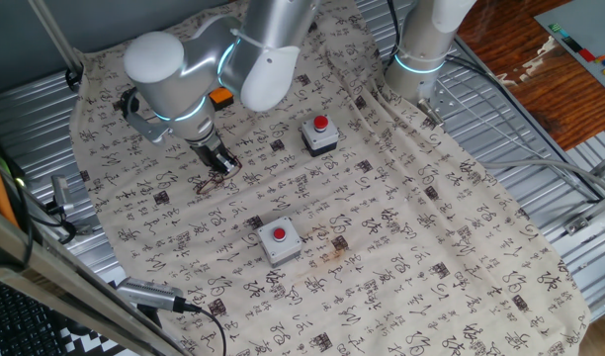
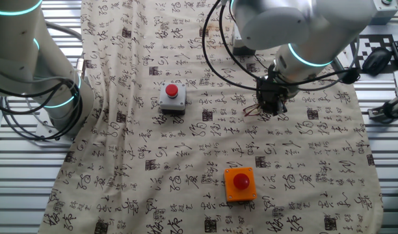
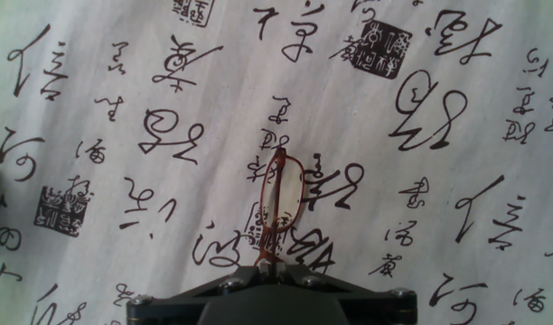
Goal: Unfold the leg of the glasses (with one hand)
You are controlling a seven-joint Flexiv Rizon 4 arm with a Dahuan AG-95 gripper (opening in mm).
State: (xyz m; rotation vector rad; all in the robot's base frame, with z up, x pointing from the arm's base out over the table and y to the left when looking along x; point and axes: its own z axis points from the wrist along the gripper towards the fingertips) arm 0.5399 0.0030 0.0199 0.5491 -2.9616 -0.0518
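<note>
The glasses [image 3: 278,203] are thin reddish-brown wire spectacles lying on the printed cloth [image 3: 457,117]. In the hand view they stretch away from the fingers, and their middle is pinched between the two jaws. My gripper [image 3: 269,264] is shut on their middle. In one fixed view the gripper [image 1: 221,163] points down at the cloth with the glasses [image 1: 210,184] just in front of it. In the other fixed view the gripper [image 2: 272,107] stands over the glasses [image 2: 253,111], which reach left from the fingers.
Two grey boxes with red buttons [image 1: 320,133] [image 1: 279,240] stand on the cloth, and an orange box [image 2: 240,183] lies nearer the arm's side. A second arm's base [image 1: 421,49] stands at the cloth's far edge. Metal slats surround the cloth.
</note>
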